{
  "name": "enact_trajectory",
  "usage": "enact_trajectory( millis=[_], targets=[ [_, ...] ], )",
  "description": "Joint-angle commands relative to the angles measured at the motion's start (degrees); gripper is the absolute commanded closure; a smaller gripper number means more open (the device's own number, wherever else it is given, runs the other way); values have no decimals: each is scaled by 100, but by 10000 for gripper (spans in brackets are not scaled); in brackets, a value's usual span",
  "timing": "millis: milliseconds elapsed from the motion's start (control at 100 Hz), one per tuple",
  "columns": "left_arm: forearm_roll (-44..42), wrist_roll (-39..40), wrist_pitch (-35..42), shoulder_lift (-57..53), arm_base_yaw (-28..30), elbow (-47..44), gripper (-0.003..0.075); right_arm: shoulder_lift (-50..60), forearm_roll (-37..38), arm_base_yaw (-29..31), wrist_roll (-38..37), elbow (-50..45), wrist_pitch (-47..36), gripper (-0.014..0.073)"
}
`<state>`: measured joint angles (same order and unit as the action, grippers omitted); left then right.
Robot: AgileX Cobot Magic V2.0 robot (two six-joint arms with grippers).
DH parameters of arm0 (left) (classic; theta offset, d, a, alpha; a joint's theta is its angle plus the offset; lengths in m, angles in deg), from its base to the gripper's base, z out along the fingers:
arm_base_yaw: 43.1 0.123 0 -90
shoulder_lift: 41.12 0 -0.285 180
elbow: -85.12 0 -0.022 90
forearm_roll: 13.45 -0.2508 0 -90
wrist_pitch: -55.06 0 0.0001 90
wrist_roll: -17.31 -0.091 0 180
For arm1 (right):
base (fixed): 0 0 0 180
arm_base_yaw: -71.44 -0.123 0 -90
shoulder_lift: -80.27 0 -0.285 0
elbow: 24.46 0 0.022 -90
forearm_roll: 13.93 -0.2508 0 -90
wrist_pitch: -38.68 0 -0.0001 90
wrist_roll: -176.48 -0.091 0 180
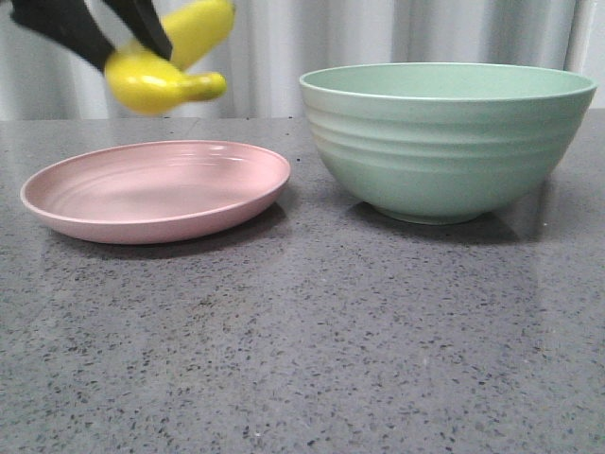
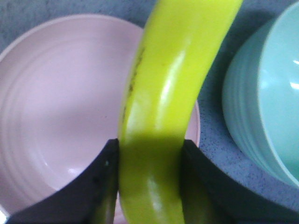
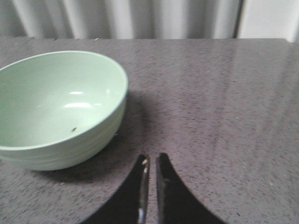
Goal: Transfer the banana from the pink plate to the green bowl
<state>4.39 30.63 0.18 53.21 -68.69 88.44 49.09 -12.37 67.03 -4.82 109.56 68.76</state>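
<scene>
Gripping the glossy, curved bright-yellow banana (image 1: 165, 64) between the black fingers of my left gripper (image 2: 149, 154), I hold it in the air above the shallow round pale-pink plate (image 1: 156, 192), clear of its surface. The plate sits bare on the speckled grey stone table (image 1: 312, 350), beside the deep, ridged mint-green bowl (image 1: 448, 140). My right gripper (image 3: 150, 186) hangs near that bowl, fingers almost touching, holding nothing.
</scene>
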Motion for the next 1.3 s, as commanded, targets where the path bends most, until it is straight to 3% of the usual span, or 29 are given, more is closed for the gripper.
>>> enact_trajectory(
  millis=[0,130,220,370,690,910,1290],
  targets=[
    [-38,-548,122,-425,-159,250,739,-283,14,-324,164,562,-97,534],
    [-215,-1197,99,-662,-395,250,739,-706,14,-901,164,1136,324,323],
    [-329,-1621,99,-743,-598,250,739,-1056,5,-1321,164,1559,741,253],
    [-517,-2178,56,-757,-1061,238,739,-1804,5,-1971,330,2265,1405,255],
    [-1175,-3001,-812,-768,-1957,137,739,-3407,5,-3189,1789,3820,2836,255],
    [-1174,-3245,-1382,-794,-2318,137,739,-4383,435,-4149,1855,4493,3400,257],
    [-719,-3474,-1754,-815,-2488,137,739,-4977,642,-4528,1855,4518,3407,257]
  ],
)
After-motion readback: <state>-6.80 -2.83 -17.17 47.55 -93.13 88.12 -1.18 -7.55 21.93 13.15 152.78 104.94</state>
